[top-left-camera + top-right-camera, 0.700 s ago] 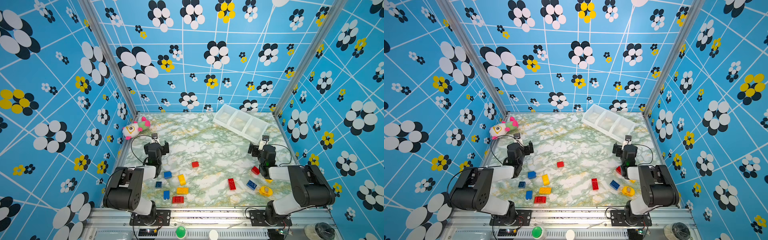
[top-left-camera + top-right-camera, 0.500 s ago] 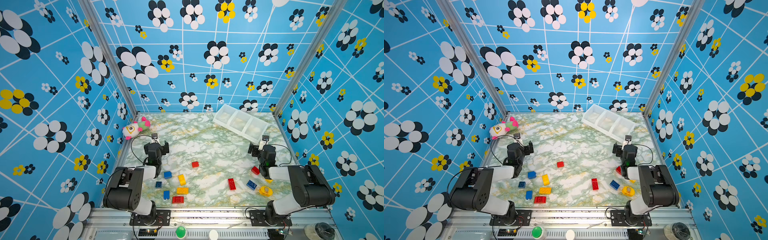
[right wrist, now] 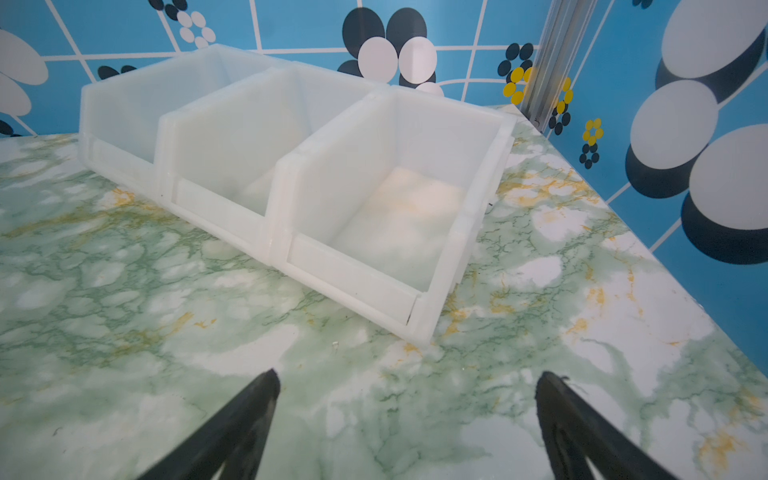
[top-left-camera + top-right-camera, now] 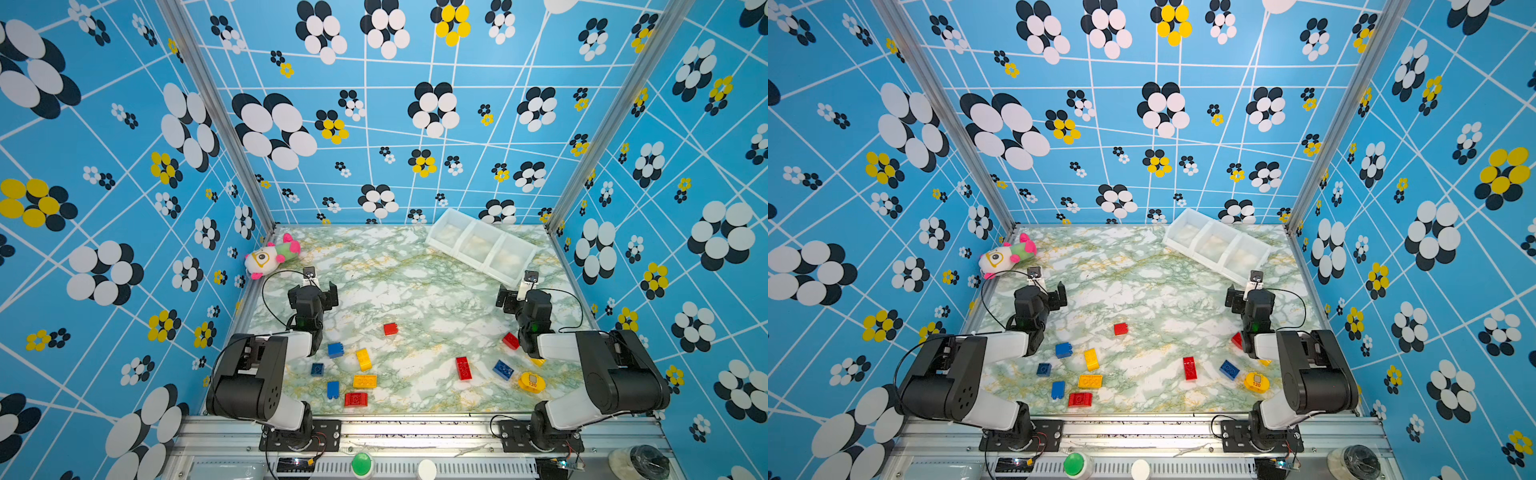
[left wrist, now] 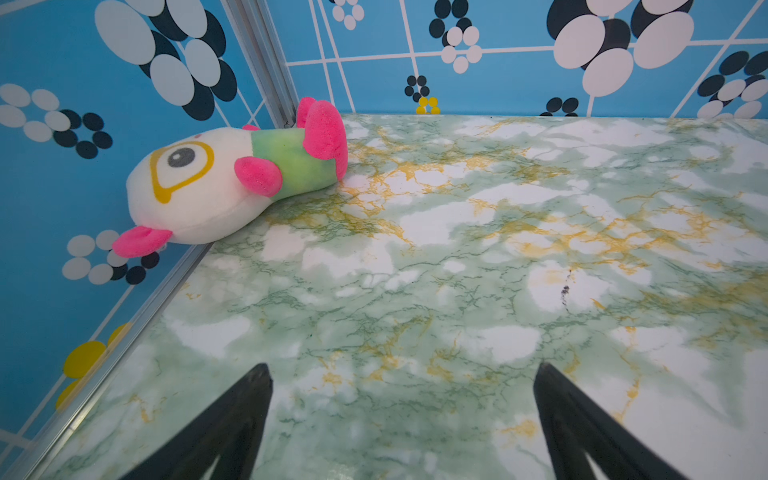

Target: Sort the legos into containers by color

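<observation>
Legos (image 4: 364, 360) lie loose on the table (image 4: 415, 291) by my arm bases, unsorted; containers (image 3: 353, 291) stand empty near the far wall; my left gripper (image 5: 403, 368) and right gripper (image 3: 407, 374) hover spread, holding nothing, ready for a first pick.

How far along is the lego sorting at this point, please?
Done: nothing. All three bins look empty.
In hand: nothing. The left gripper and right gripper are both open and empty above the table.
Left: all the legos, about a dozen in red, blue and yellow, lie loose on the table at the near side, far from the bins.
</observation>
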Tool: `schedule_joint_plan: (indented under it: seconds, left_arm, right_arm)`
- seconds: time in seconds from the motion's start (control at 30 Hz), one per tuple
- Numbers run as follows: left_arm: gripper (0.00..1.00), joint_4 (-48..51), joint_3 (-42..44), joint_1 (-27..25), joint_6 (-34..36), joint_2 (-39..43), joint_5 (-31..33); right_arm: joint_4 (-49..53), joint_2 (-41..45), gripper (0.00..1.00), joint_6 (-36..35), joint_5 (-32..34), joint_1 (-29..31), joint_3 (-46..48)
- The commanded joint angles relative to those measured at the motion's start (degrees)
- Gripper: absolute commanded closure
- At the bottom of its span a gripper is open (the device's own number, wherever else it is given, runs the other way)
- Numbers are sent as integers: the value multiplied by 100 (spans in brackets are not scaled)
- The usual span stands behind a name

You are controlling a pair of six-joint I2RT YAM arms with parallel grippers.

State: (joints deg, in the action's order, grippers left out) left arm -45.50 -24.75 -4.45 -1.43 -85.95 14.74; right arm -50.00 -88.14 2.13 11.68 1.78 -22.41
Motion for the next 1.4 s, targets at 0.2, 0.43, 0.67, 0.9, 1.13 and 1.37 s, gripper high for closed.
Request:
schedule_joint_plan:
  seconds: [0.2,0.43,0.67,0.9,1.13,1.37]
  left_arm:
    - [1,-150,65,50,-2,-21,-77]
    - [1,1717,-760,45,46,612,-31]
    - [1,3171,-1544,34,-508,638,-108]
    - [1,3500,-1800,14,-965,609,-331]
    - [1,3703,-1958,-12,-1108,486,-462]
    - [1,3725,-1990,-77,-1196,388,-542]
  right_arm:
    - [-36,34,1,14,53,-29,-43]
    - [3594,789,1,663,342,-7,-1600]
    - [5830,-26,1,1431,343,110,-3474]
    - [7331,-1462,1,1895,22,145,-5635]
    - [8511,-3002,1,2013,-182,186,-7734]
    - [9003,-3917,10,2126,-188,327,-8815]
